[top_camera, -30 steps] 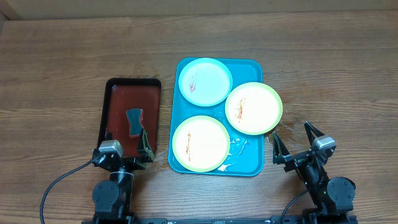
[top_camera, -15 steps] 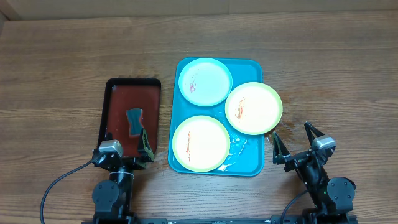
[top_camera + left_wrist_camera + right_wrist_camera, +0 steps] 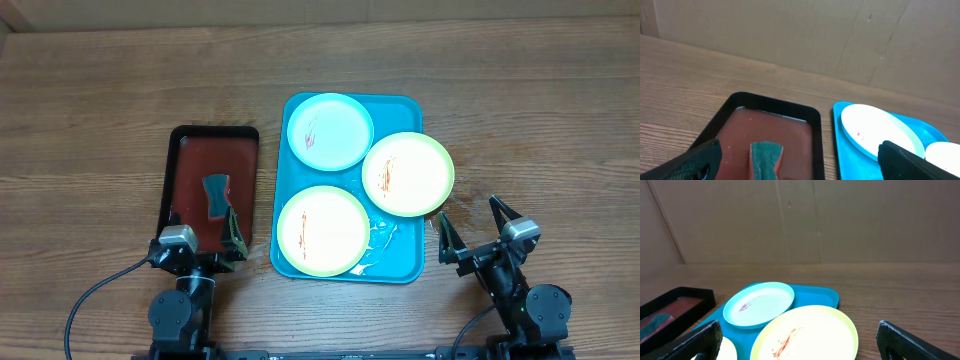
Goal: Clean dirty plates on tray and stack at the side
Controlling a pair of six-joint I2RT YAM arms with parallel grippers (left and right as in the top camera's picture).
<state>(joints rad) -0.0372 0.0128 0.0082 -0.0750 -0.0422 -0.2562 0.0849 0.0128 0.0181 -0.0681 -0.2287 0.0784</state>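
Plates (image 3: 321, 230): 3, smeared, on blue tray (image 3: 404, 262), centre.
Sponge (image 3: 215, 195): red tray (image 3: 195, 160), just beyond left gripper (image 3: 200, 238) — long axis near-far.
Right gripper (image 3: 470, 226), left gripper: fingers apart, empty.

Three round, shallow plates lie flat on a turquoise tray (image 3: 404, 263): the pale blue plate (image 3: 330, 130) in its far left corner, the right yellow-green plate (image 3: 408, 174) overhanging the right rim, and the near yellow-green plate (image 3: 322, 230) at the near left. All three whitish centres show red-orange smears.
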